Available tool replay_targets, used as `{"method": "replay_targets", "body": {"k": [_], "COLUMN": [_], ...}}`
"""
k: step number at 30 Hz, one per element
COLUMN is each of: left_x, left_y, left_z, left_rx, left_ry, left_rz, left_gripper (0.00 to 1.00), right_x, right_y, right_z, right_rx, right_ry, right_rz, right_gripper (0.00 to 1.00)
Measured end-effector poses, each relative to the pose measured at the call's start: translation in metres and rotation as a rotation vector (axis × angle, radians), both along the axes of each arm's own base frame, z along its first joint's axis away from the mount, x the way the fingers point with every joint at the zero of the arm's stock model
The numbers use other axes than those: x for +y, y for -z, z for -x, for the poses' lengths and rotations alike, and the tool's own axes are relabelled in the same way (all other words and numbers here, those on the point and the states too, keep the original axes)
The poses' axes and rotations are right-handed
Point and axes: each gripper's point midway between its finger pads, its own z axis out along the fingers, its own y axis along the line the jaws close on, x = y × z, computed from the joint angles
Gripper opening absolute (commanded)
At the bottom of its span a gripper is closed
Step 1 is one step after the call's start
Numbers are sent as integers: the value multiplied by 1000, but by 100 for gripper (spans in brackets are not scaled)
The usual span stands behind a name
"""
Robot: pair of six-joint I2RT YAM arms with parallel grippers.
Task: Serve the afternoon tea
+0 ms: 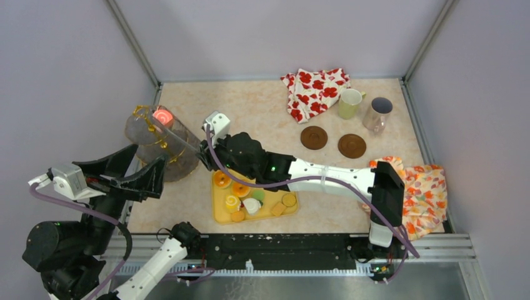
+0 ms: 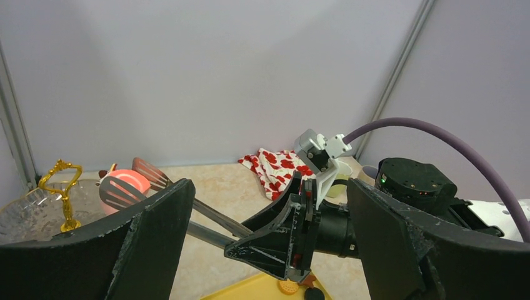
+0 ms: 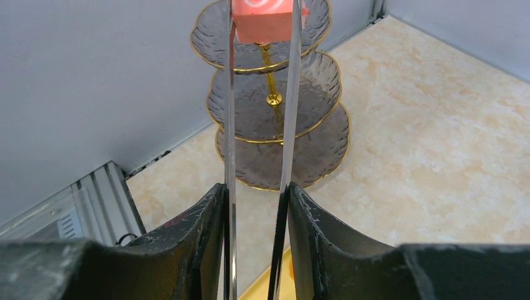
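Observation:
My right gripper (image 1: 205,152) is shut on the long metal tongs (image 1: 184,136). The tongs' tips pinch a pink swirl roll (image 1: 163,116) over the top tier of the three-tier glass stand (image 1: 153,147). The right wrist view shows my right gripper (image 3: 256,194), the tongs (image 3: 289,112), the roll (image 3: 265,15) and the stand (image 3: 275,134). Several sweets, among them an orange tart (image 1: 221,179) and a yellow swirl roll (image 1: 232,202), lie on the yellow tray (image 1: 220,209). A pale-yellow mug (image 1: 350,103) and a greyish mug (image 1: 378,112) stand at the back right. My left gripper (image 1: 147,169) is open and empty, just left of the tray.
Two brown coasters (image 1: 314,137) (image 1: 352,145) lie in front of the mugs. A red-flowered cloth (image 1: 315,90) lies at the back. An orange-flowered cloth (image 1: 422,187) lies at the right edge. In the left wrist view my left gripper (image 2: 269,187) frames the right gripper's wrist and the tongs (image 2: 187,215).

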Motion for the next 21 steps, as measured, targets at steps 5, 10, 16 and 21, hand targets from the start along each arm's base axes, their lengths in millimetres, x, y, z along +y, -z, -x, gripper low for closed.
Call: {"method": "replay_targets", "body": {"k": [5,10,16,21], "left_x": [-2,-3,-3,-3], "left_y": [2,5,5,5], "left_z": [-1,-3,-4,-4], "left_rx": [5,13,14,14], "left_ry": [4,4,5,5], "left_rz": [-1,-5,-5,-4], "left_gripper": [99,99,99,99], "right_x": [0,6,18,19], "right_y": [0,-5,-1,15], "right_z": [0,-2,-4,-4], "right_rx": [-6,-10,-3,15], "right_ry": [-2,-8,-15,-17], "right_rz": [9,14,38,83], "right_gripper": [39,39,40,41]}}
